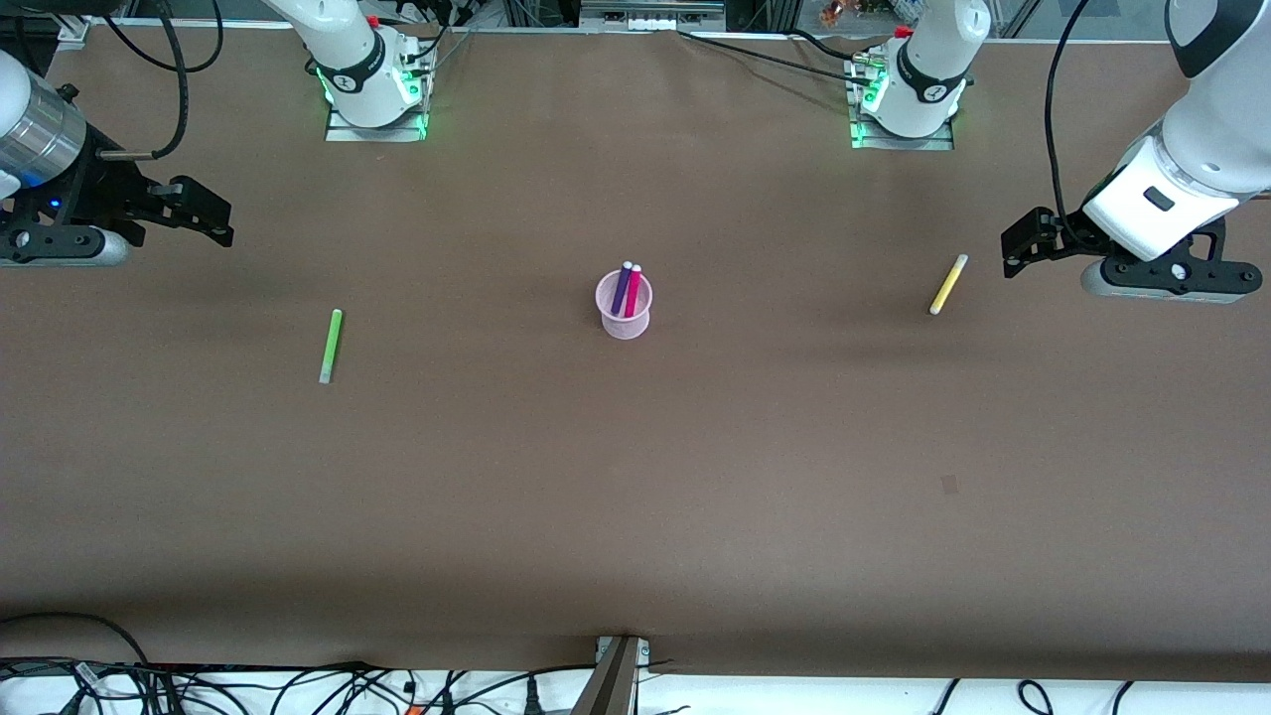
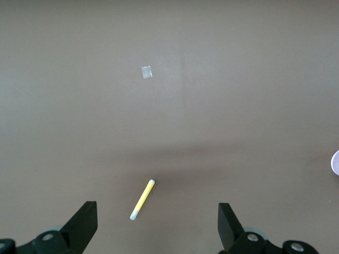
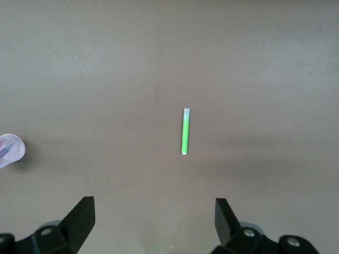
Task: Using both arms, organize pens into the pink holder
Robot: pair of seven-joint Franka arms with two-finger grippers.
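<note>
The pink holder (image 1: 624,316) stands upright mid-table with a dark purple pen (image 1: 622,286) and a magenta pen (image 1: 633,290) leaning inside it. A green pen (image 1: 330,346) lies flat toward the right arm's end, and it also shows in the right wrist view as the green pen (image 3: 185,131). The yellow pen (image 1: 948,284) lies flat toward the left arm's end; the left wrist view has this yellow pen (image 2: 142,199) between the finger lines. My left gripper (image 1: 1015,248) (image 2: 158,211) hangs open and empty beside the yellow pen. My right gripper (image 1: 209,216) (image 3: 153,206) hangs open and empty over the right arm's end.
A small pale patch (image 1: 949,485) (image 2: 146,72) marks the brown table nearer the front camera than the yellow pen. Both arm bases (image 1: 375,94) (image 1: 904,109) stand along the table's back edge. Loose cables (image 1: 298,685) run below the table's near edge. The holder's rim (image 3: 9,150) shows at the right wrist view's edge.
</note>
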